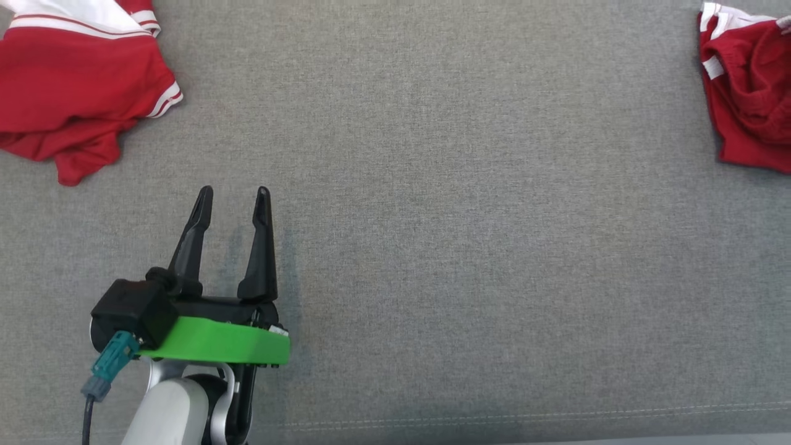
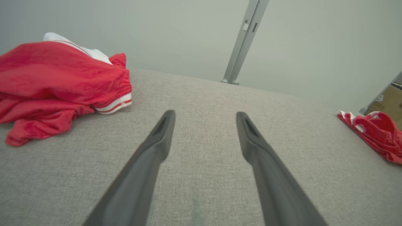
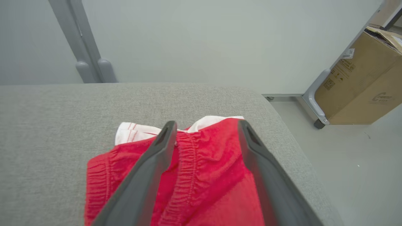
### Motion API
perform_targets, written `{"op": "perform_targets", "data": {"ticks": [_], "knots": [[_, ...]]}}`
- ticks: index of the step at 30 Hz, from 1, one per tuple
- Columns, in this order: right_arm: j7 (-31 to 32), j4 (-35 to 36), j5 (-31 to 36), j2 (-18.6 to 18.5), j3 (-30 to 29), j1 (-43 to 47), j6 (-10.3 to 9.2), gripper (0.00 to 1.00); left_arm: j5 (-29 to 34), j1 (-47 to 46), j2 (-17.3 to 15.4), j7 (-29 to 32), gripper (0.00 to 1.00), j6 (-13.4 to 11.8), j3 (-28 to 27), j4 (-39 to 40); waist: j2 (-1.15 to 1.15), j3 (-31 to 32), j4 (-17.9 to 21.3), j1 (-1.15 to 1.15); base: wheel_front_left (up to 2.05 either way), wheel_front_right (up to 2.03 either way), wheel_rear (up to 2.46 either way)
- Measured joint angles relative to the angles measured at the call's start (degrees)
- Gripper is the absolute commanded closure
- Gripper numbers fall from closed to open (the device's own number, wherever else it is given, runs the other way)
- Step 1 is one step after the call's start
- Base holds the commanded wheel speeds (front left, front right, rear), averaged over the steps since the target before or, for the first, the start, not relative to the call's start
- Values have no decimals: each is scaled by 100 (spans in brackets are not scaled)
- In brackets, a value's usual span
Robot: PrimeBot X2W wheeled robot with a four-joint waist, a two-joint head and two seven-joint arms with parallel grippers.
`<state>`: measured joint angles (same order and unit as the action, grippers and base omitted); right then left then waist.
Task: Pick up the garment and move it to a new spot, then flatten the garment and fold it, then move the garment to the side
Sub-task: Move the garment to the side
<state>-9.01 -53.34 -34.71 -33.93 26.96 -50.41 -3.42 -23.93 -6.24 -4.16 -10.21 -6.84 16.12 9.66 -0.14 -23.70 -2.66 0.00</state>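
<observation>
1. Head view: our left gripper [image 1: 235, 193] sits low on the left. Its two long dark fingers are spread, with only the grey woven fabric surface [image 1: 463, 247] between them.
2. Ahead of its fingertips and off to its left lies a rumpled red fabric shirt with white, red-striped cuffs [image 1: 74, 93], well apart from the fingers.
3. Far to that gripper's right lies a red fabric garment with a gathered band and white trim [image 1: 751, 93]. It is bunched up and cut off by the picture's edge.
4. Left wrist view: the left gripper [image 2: 205, 114] has its fingers wide apart and holds nothing. The shirt [image 2: 56, 72] is heaped ahead and to the left of the tips, with one striped cuff nearest them.
5. The banded garment [image 2: 377, 131] lies well off to the right of the tips, at the surface's far edge. A grey metal post [image 2: 245, 40] rises beyond the surface, straight ahead of the fingers.
6. Right wrist view: the right gripper [image 3: 207, 125] also has its fingers spread and pinches nothing. The banded garment [image 3: 204, 175] lies directly beneath and between them. Its puckered elastic band runs along the gap, and white trim shows just past the tips. We cannot tell whether the fingers touch the cloth.
7. The garment lies near the surface's right-hand edge.
8. Beyond and to the right of this gripper, a brown cardboard box [image 3: 361, 84] stands on the pale floor [image 3: 345, 163]. Its top flap is lifted, and we cannot see what is inside.
</observation>
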Motion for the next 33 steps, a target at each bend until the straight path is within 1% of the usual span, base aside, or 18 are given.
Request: {"op": "perform_targets", "data": {"ticks": [6, 7, 8, 9, 10, 11, 12, 14, 18, 20, 25, 31, 33], "knots": [[-314, 287, 63, 521, 209, -73, 191, 0, 0, -177, -14, -55, 0, 3, -93, -235, 0, 265, 126, 0, 0, 0, 0], [-341, 321, 75, 606, 243, -73, 191, 0, -1, -197, -19, -69, 0, 3, -111, -286, 0, 317, 148, 0, 0, 0, 0], [-341, 321, 75, 606, 243, -73, 191, 0, -1, -197, -19, -69, 0, 3, -111, -286, 0, 317, 148, 0, 0, 0, 0], [-415, 390, 94, 768, 297, -69, 229, 0, -1, -211, -21, -70, 0, 3, -136, -402, 0, 429, 194, 0, 0, 0, 0], [-415, 390, 94, 768, 297, -69, 229, 0, -1, -211, -21, -70, 0, 3, -136, -402, 0, 429, 194, 0, 0, 0, 0], [-434, 436, 94, 849, 312, -65, 240, 0, -1, -212, -22, -80, 0, 3, -151, -457, 0, 487, 218, 0, 0, 0, 0], [-468, 543, 93, 1000, 336, -35, 293, 0, -10, -213, -21, -115, 0, 3, -182, -578, 0, 610, 265, 0, 0, 0, 0], [-517, 648, 94, 1134, 375, 68, 336, 0, -49, -213, -18, -120, 0, 3, -242, -711, 0, 738, 312, 0, 0, 0, 0], [-533, 806, 93, 1359, 408, 385, 359, 0, -76, -199, -15, -148, 0, 2, -336, -939, 0, 1004, 400, 0, 0, 0, 0], [-542, 966, 93, 1538, 420, 616, 341, 0, -122, -187, -2, -177, 0, 2, -377, -1082, 0, 1206, 460, 0, 0, 0, 0], [-542, 1343, 92, 1851, 364, 1131, 272, 0, -216, 8, 8, -199, 0, 2, -513, -1227, 0, 1541, 546, 0, 0, 0, 0], [-542, 1963, 161, 2138, 263, 1683, 25, 0, -259, 364, 24, -245, 0, 1, -661, -1347, 0, 1895, 633, 0, 0, 0, 0], [-542, 2140, 188, 2194, 218, 1910, -24, 0, -259, 425, 25, -247, 0, 1, -681, -1389, 0, 1994, 658, 0, 0, 0, 0]]}}
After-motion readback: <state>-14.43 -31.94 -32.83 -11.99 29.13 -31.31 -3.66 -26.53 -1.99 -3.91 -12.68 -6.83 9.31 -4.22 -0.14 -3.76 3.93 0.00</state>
